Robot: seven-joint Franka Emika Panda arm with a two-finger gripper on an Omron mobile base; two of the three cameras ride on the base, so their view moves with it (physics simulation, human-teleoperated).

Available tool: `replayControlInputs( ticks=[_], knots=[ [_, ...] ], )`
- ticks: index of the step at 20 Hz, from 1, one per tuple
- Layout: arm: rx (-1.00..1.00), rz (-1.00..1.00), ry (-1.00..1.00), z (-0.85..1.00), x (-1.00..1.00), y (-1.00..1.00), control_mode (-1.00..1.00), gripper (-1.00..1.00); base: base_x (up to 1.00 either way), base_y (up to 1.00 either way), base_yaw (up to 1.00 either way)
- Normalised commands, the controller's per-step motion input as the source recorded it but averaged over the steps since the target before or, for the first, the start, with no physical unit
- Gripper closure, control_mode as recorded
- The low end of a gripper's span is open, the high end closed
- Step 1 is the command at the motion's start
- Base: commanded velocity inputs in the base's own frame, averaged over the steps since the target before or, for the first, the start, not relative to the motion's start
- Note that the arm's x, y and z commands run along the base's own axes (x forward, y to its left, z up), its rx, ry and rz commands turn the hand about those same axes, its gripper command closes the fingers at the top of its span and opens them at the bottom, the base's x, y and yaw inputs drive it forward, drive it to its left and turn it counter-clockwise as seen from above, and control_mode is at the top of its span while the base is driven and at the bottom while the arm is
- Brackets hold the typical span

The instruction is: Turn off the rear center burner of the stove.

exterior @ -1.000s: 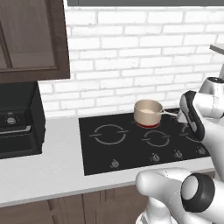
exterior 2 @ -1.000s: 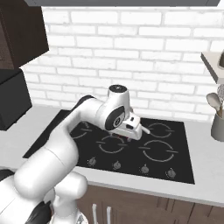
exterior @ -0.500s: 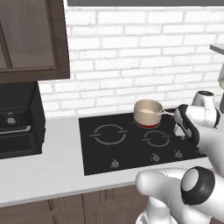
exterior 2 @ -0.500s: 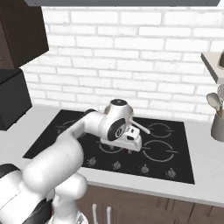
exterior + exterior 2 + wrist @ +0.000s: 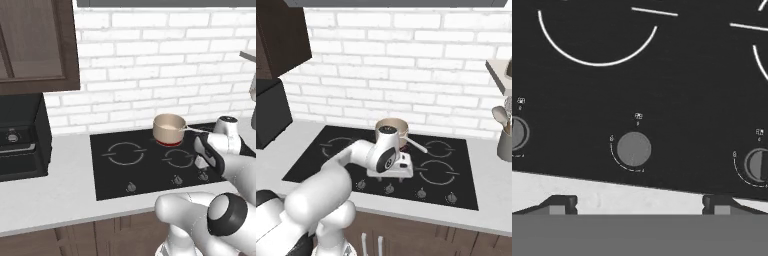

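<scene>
Tool fingertips spread wide above a round flat metallic knob on the glossy black stove.

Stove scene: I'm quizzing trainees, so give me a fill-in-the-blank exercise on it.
The beige pot sits on a burner glowing ____.
The end effector hovers with its jaws ____ above the stove's front edge.
The knob centred ahead of it is ____ in shape.

Missing words: red; open; round
</scene>
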Motion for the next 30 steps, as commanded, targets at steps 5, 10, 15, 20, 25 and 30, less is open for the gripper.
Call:
replayControlInputs(
  ticks=[5, 10, 15, 20, 25, 30],
  knots=[
    [0.00, 0.29, 0.00, -0.43, 0.05, 0.09, -1.00, -1.00, 0.00, 0.00, 0.00],
    [0.00, 0.09, 0.00, -0.38, 0.06, 0.01, -1.00, -1.00, 0.00, 0.00, 0.00],
    [0.00, -0.01, 0.00, -0.20, 0.21, 0.00, -1.00, -1.00, 0.00, 0.00, 0.00],
    [0.00, -0.05, 0.00, -0.01, 0.33, 0.00, -1.00, -1.00, 0.00, 0.00, 0.00],
    [0.08, -0.09, 0.00, 0.00, 0.09, -0.06, -1.00, -1.00, 0.00, 0.00, 0.00],
    [0.17, -0.23, 0.00, -0.04, 0.00, -0.04, -1.00, -1.00, 0.00, 0.00, 0.00]
  ],
)
